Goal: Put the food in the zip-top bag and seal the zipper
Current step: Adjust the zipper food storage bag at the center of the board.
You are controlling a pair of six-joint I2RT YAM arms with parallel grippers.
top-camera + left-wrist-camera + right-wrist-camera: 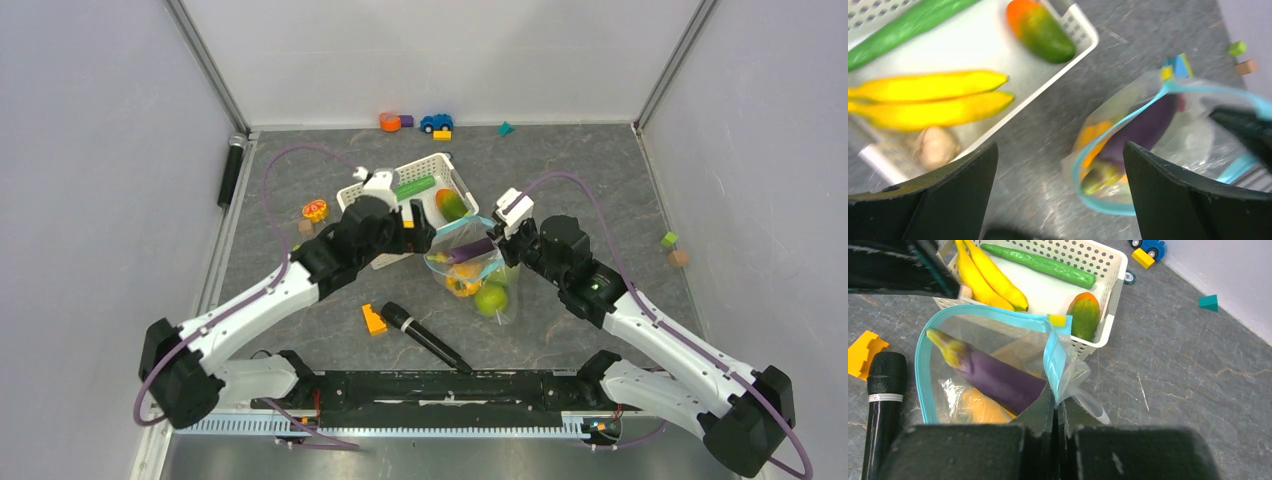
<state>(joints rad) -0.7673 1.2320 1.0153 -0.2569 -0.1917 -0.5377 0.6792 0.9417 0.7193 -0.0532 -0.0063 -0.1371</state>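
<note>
Several toy foods remain in the basket (1115, 270): bananas (990, 277), cucumber (1040, 265), mango (1084, 315); light, hard and smooth, likely best gripped mid-body. Bag (948, 390), just beside the basket: floppy, slippery, holds an eggplant (998, 380). Right gripper (1055, 401) pinches its rim. Left gripper (1058, 190) wide, empty, above the basket's edge.

Eggplant (998, 380) lies in the zip-top bag (993, 337), before the basket (1109, 270) holding 2 bananas (988, 275) and cucumber (1043, 265)

**Shiny plastic, dull tabletop**

The clear, crinkled plastic zip-top bag (1003, 340) glints with reflections; the purple plastic toy eggplant (998, 380) inside looks smooth and glossy. The white perforated plastic basket (1110, 285) is satin-smooth, the grey marbled tabletop (1188, 370) matt.
</note>
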